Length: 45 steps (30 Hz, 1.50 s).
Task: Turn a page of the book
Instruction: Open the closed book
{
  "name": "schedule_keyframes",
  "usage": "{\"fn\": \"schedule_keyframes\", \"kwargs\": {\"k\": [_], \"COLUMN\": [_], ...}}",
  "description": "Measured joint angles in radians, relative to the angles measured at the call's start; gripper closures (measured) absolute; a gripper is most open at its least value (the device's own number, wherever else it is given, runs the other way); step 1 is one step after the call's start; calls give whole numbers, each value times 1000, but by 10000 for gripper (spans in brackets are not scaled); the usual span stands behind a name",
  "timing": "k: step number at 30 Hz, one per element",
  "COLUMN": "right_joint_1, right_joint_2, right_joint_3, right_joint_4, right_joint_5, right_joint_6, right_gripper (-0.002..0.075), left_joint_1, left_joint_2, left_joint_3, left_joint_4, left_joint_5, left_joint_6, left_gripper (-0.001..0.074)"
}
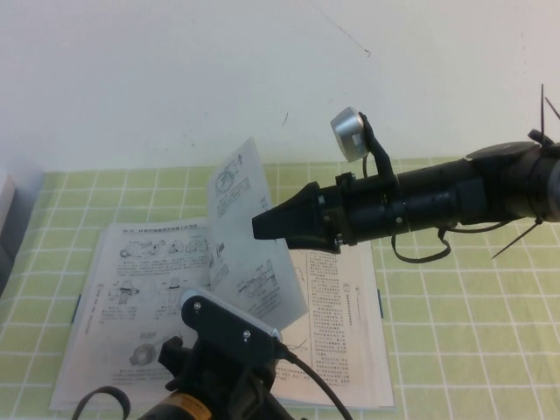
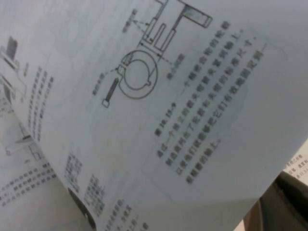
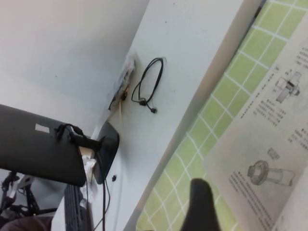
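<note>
Green-checked matting is covering the desk (image 1: pixel 455 332) against a white wall, and the book (image 1: pixel 131 289) is lying open on it in front of me. One page (image 1: pixel 249 236) is standing up near the spine, curling over the middle of the book, neither side flat yet.

My right claw (image 1: pixel 267 226) is reaching in from the right, its dark tip meeting the raised page about halfway up; I cannot tell whether its fingers are spread or pinching the sheet. My left claw is sitting low at the near edge of the book, just under the lifted page; its wrist camera is filled by the sheet, so I cannot tell its state either.

I am judging the page as thin, light and floppy, likely to buckle or tear if pulled hard. I am thinking the free outer edge is the best place to take it, guiding gently leftward.
</note>
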Motion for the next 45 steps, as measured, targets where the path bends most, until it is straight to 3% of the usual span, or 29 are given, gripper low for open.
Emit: {"fn": "schedule_keyframes", "kwargs": {"k": [6, 9, 14, 17, 28, 45], "right_joint_1": [-27, -31, -31, -29, 29, 38], "right_joint_2": [-62, -89, -96, -81, 95, 112], "right_joint_3": [-2, -8, -8, -8, -8, -10], "right_joint_4": [-93, -221, -435, -489, -532, -595], "right_joint_5": [0, 1, -38, -106, -168, -178], "right_joint_6": [7, 19, 27, 42, 58, 100], "right_gripper": [284, 386, 645, 703, 725, 727], "left_joint_1": [0, 0, 0, 0, 0, 0], "left_joint_2": [0, 0, 0, 0, 0, 0], "left_joint_3": [0, -2, -2, -2, -2, -2], "left_joint_4": [0, 0, 0, 0, -23, -676], "left_joint_5": [-15, -21, -32, -34, -48, -79], "left_joint_6": [13, 18, 31, 34, 47, 363], "left_gripper": [738, 738, 738, 738, 738, 738]}}
